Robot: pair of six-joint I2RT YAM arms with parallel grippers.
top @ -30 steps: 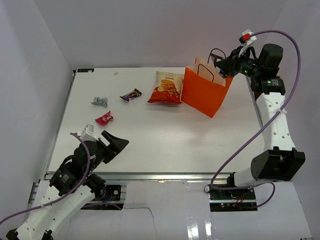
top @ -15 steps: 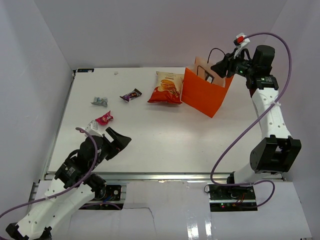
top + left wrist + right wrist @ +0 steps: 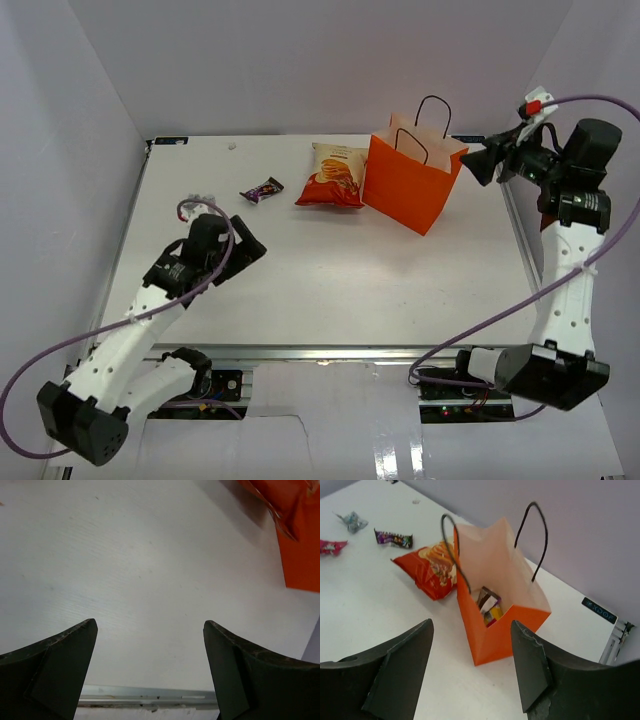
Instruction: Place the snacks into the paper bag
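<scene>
At three o'clock of the upright orange paper bag (image 3: 408,185), your right fingers (image 3: 395,675) hang spread, empty, leaving its mouth free; your left fingers (image 3: 50,675), likewise spread, hover over the white desk (image 3: 150,555).

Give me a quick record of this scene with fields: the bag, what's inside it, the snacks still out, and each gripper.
bag: orange paper bag, upright, top open
inside: a few small wrapped candies, one yellow
chips: chip bag lying on the table, right beside the paper bag
still out: purple candy, silver candy, pink candy
left gripper: open, empty, over bare table
right gripper: open, empty, facing the paper bag
</scene>
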